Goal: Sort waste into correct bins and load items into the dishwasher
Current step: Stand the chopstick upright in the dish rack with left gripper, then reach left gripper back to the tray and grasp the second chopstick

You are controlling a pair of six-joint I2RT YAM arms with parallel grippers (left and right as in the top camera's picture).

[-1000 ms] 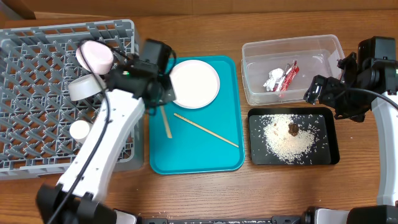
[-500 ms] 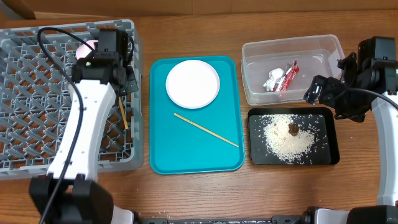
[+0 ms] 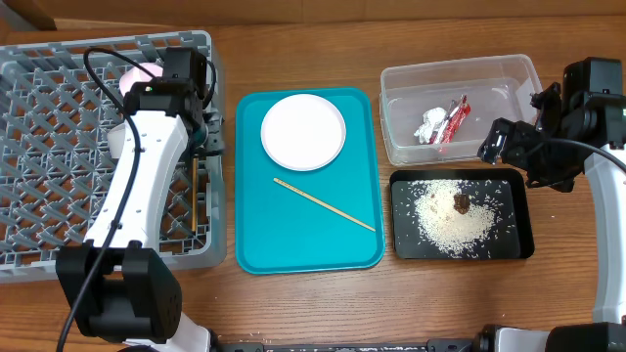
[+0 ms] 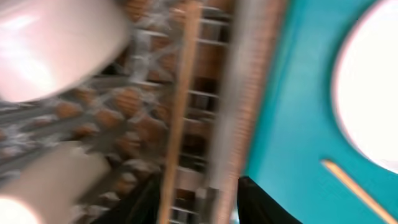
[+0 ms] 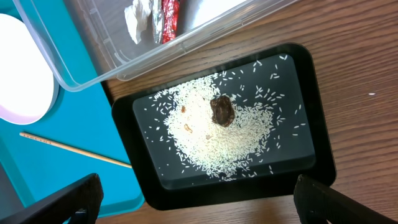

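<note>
My left gripper (image 3: 206,143) is at the right wall of the grey dish rack (image 3: 59,108). In the blurred left wrist view its fingers (image 4: 199,208) stand apart, with one wooden chopstick (image 4: 180,112) between them. That chopstick (image 3: 196,193) lies along the rack's right side. The second chopstick (image 3: 323,203) and the white plate (image 3: 303,132) lie on the teal tray (image 3: 293,244). The pink bowl (image 3: 147,72) and grey bowl (image 3: 118,144) sit in the rack, partly hidden by the arm. The cup is hidden. My right gripper (image 5: 199,208) is open and empty over the far edge of the black tray (image 3: 514,244).
The clear tub (image 3: 509,78) holds the red wrapper (image 3: 453,121) and the silvery wrapper (image 3: 428,125). The black tray holds the rice (image 3: 445,223) and the brown lump (image 3: 460,202). The right arm (image 3: 587,108) stands at the table's right edge.
My left arm swung from the teal tray to the rack with one chopstick. That chopstick now lies upright along the rack's right side. The right arm has not moved.
</note>
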